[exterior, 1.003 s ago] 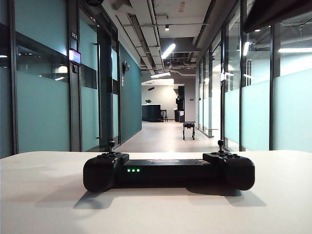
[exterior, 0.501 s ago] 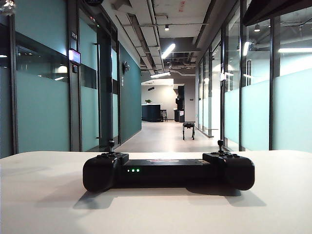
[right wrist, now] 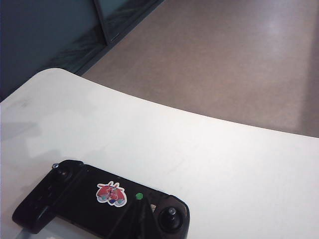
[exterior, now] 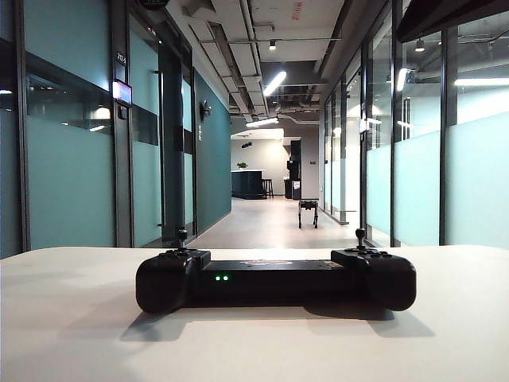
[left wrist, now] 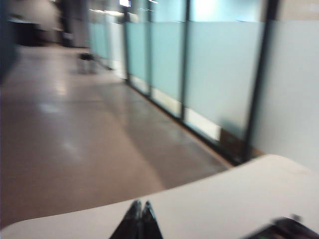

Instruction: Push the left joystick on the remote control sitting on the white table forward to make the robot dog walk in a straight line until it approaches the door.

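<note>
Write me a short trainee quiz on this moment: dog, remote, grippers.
1. True or false: the robot dog stands on the white table.
2. How many green lights glow on the remote control?
3. The left gripper, above the table's far edge, is: A open; B shut, empty; C shut on the left joystick.

Key: 1 false, it stands down the corridor. 2 two. 3 B; the right gripper, over the remote control, is shut too.

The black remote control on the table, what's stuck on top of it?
On the wide black remote control sit a red-and-white sticker, a small green light and two thumbsticks. The left joystick stands untouched. Its underside against the white table is hidden.
</note>
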You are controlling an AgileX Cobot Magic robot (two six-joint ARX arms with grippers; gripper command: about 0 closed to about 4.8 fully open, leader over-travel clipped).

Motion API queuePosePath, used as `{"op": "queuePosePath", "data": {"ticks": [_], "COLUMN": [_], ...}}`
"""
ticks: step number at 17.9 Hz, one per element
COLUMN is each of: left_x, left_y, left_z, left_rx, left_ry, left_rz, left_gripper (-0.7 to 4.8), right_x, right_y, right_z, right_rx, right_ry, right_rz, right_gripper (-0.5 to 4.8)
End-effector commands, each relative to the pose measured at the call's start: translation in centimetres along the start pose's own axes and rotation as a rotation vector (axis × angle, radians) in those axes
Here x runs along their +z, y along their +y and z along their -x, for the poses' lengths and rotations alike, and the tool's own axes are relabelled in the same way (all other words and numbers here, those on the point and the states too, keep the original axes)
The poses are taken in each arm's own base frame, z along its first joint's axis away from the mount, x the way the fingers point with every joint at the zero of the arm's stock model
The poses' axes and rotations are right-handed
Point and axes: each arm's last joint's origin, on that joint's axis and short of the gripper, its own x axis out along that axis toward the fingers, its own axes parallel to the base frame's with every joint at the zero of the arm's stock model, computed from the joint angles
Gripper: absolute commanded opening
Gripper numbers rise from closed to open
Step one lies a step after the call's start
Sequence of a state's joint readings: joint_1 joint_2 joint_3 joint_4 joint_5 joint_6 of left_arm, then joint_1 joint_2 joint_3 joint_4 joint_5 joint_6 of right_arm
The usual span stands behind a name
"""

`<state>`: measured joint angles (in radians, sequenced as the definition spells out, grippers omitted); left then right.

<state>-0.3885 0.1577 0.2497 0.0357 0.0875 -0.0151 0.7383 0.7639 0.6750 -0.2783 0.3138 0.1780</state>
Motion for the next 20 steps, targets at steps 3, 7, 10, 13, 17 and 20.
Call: {"op": "queuePosePath", "data": {"ticks": [3,7,10,13,17,20], "left_x": [-1.1,-3.0,-4.2,-5.2,-6.4,-6.4], "left_y": [2.1,3.4,3.7,3.8,3.8,3.6], "left_z": [1.3,1.9,1.8,1.7,1.5,1.4], "left_rx": [0.257,0.403,0.421,0.42,0.422,0.43], "left_ry": [-0.044,-0.024,0.008,0.024,0.042,0.043], "left_rz": [-0.05,-0.066,-0.103,-0.096,-0.093,-0.104], "left_gripper": [-0.06,-0.06,-0.06,-0.06,-0.06,-0.06], "right_x": [0.3,0.3,0.3,0.3,0.3,0.3], "right_y": [0.0,0.0,0.0,0.0,0.0,0.0], "right_z": [0.1,0.1,0.1,0.1,0.1,0.1], "right_rx": [0.002,0.002,0.001,0.002,0.002,0.002], "right_ry": [-0.022,-0.021,-0.02,-0.021,-0.021,-0.021], "right_rz": [-0.005,-0.005,-0.004,-0.005,-0.005,-0.005], "right_gripper": [-0.05,-0.05,-0.05,-0.05,-0.05,-0.05]}}
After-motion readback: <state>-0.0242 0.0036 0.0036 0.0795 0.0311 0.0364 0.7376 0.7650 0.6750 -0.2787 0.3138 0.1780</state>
